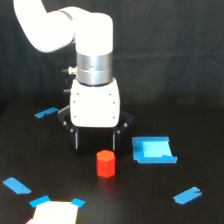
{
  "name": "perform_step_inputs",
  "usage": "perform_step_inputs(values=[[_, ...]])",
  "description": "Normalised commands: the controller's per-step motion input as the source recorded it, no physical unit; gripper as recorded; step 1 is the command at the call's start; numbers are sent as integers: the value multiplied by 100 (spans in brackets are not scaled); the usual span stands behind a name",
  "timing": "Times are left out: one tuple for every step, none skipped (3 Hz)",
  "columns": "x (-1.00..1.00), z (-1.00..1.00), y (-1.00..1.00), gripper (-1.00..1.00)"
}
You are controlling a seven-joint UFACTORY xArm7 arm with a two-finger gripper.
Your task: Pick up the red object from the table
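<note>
The red object (105, 163) is a small red-orange hexagonal block standing upright on the black table (60, 170). My gripper (96, 146) hangs from the white arm just above and behind the block. Its two dark fingers (76, 140) stand wide apart, so it is open and holds nothing. The block's top lies just below the level of the fingertips, nearer the finger on the exterior view's right. I cannot tell whether the block is between the fingers or in front of them.
A light-blue square piece (153, 150) lies to the exterior view's right of the block. Blue tape strips lie at the left back (46, 112), left front (16, 186) and right front (187, 195). A pale patch edged in blue tape (54, 212) sits at the front.
</note>
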Motion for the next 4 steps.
perform_step_inputs(values=[[31, -12, -97, 100], [38, -7, -70, 10], [63, -34, 3, -100], [-7, -10, 22, -100]])
